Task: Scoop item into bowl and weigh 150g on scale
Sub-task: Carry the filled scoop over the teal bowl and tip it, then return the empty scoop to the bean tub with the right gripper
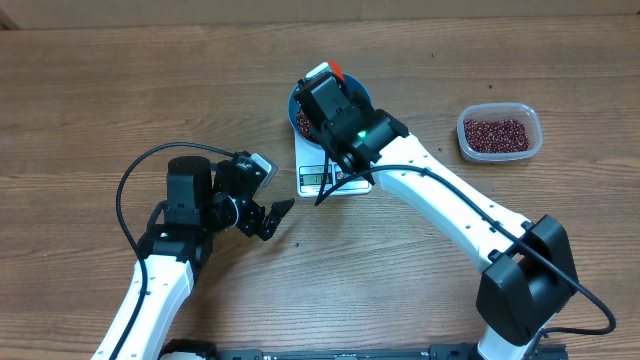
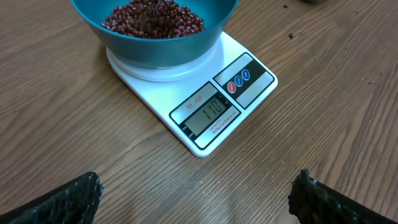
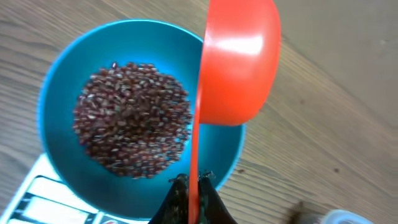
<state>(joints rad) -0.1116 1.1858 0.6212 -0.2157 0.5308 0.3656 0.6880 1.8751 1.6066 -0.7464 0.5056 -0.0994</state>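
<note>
Where the beans [image 2: 152,17] lie heaped in the teal bowl [image 2: 161,46], I see that bowl seated on the far end of the white scale [image 2: 205,99]. The scale's long axis runs far to near, with its display [image 2: 208,112] on the near edge. The left wrist view alone lets me read the display, which looks like 110; overhead it is too small to make out. That view cuts off the bowl's far rim.

Above the bowl's far rim hangs a red scoop [image 3: 239,62]. Its handle [image 3: 194,155] runs straight out from the right gripper [image 3: 191,199], whose jaws are clamped together on the handle's end. The handle appears edge-on, and the cup turns a smooth glossy face to the right wrist camera; I cannot tell whether that is its inside or outside. Overhead, the right arm hides most of the bowl and only a red sliver of the scoop shows on the far side.

The left gripper [image 1: 275,218] hovers over the table [image 1: 100,100], near and left of the scale, pointing toward it. Its jaws stand wide apart, holding nothing; its dark fingers [image 2: 68,199] sit in the bottom corners of its own view.

The overhead view shows the clear tub [image 1: 535,128] at far right, well apart from the scale, with more beans inside.
</note>
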